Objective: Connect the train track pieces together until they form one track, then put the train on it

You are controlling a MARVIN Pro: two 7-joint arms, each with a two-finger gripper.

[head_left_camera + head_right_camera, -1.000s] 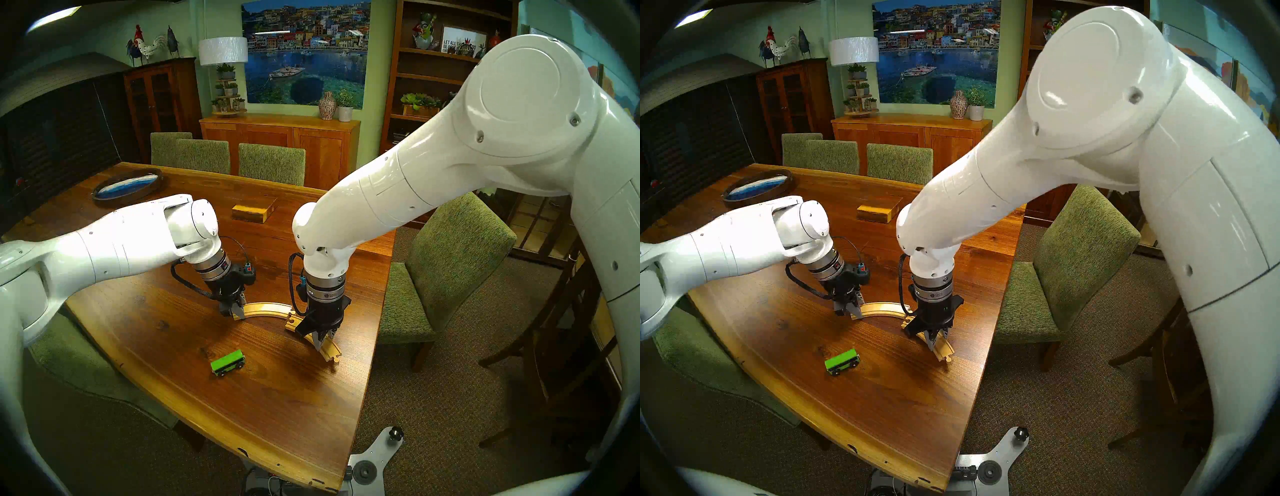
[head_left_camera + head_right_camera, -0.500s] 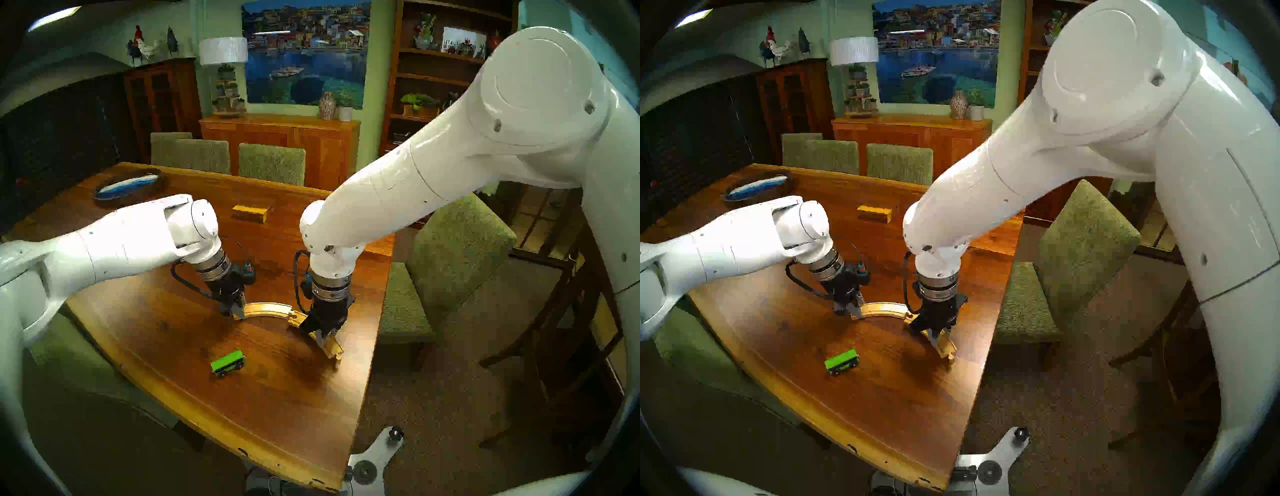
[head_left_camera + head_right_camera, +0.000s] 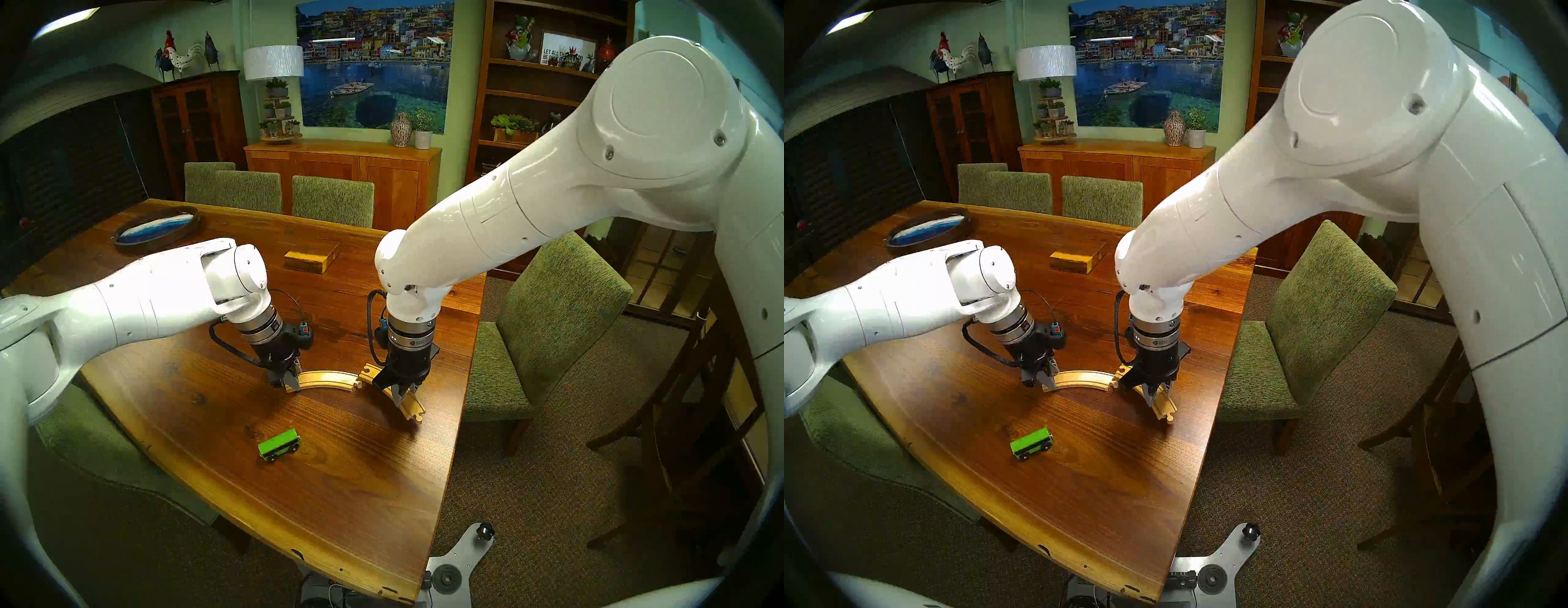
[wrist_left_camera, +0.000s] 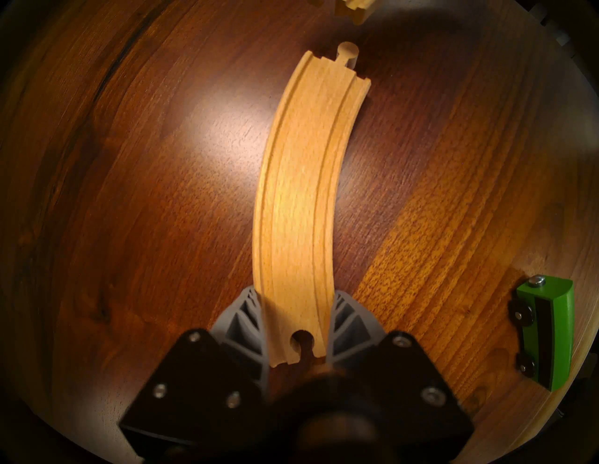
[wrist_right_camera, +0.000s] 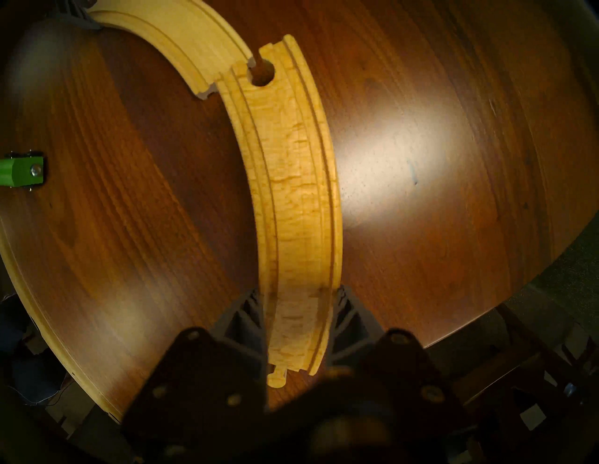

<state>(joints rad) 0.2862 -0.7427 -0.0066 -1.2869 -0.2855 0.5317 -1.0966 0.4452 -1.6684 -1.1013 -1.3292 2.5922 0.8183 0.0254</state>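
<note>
Two curved pale wooden track pieces lie apart on the dark table. My left gripper (image 3: 292,384) (image 4: 295,293) is shut on the hole end of the left piece (image 3: 326,378) (image 4: 301,194), which lies flat with its round peg free. My right gripper (image 3: 403,397) (image 5: 298,291) is shut on the right piece (image 3: 413,409) (image 5: 295,178) near its peg end. That piece is slightly raised, and its hole end overlaps the tip of the left piece (image 5: 194,35) without being joined. The green train (image 3: 279,444) (image 3: 1031,443) (image 4: 547,333) stands alone nearer to me.
A rectangular wooden block (image 3: 312,259) lies farther back and an oval dark tray (image 3: 157,229) sits at the far left. The table's right edge (image 3: 460,403) runs close to the right piece, with a green chair (image 3: 551,322) beyond it. More chairs line the far side.
My right gripper has carried its track piece away from me and a little to the right. The left gripper, its piece and the train have stayed put.
</note>
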